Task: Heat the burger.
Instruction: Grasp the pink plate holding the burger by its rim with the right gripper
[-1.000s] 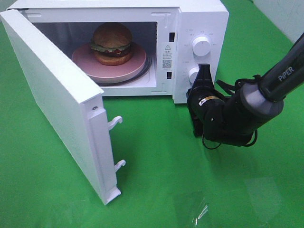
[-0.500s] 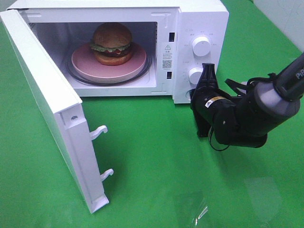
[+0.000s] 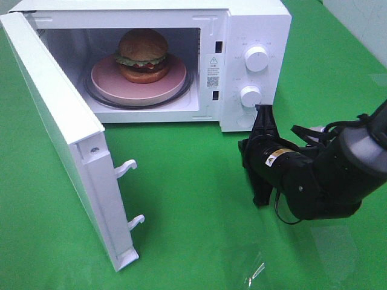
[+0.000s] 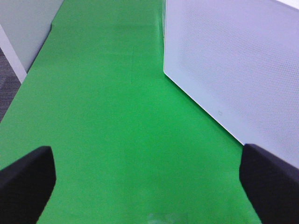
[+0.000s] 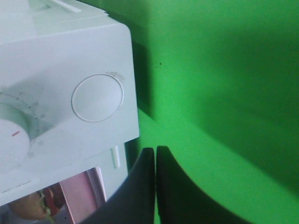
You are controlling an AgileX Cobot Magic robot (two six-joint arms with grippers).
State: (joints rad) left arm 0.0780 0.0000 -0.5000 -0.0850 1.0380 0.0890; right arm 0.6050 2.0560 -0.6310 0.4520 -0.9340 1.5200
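Observation:
The burger [image 3: 143,55] sits on a pink plate [image 3: 109,78] inside the white microwave [image 3: 254,18], whose door [image 3: 60,133] stands wide open to the left. My right gripper [image 3: 264,111] is shut on nothing and points up at the control panel, just below and in front of the lower knob [image 3: 250,95]. In the right wrist view its closed fingertips [image 5: 155,150] are apart from the round white knob [image 5: 97,98], and a sliver of the burger [image 5: 28,207] shows. My left gripper [image 4: 148,184] is open over green cloth beside the door's outer face [image 4: 233,65].
An upper dial [image 3: 256,58] is on the panel. Two latch hooks [image 3: 128,166] stick out of the door's free edge. Green cloth [image 3: 199,229] covers the table; its left edge [image 4: 28,60] drops off to grey floor.
The door swung further open to the left, then stopped. My right gripper, still shut, drew back from the lower knob toward the table's front.

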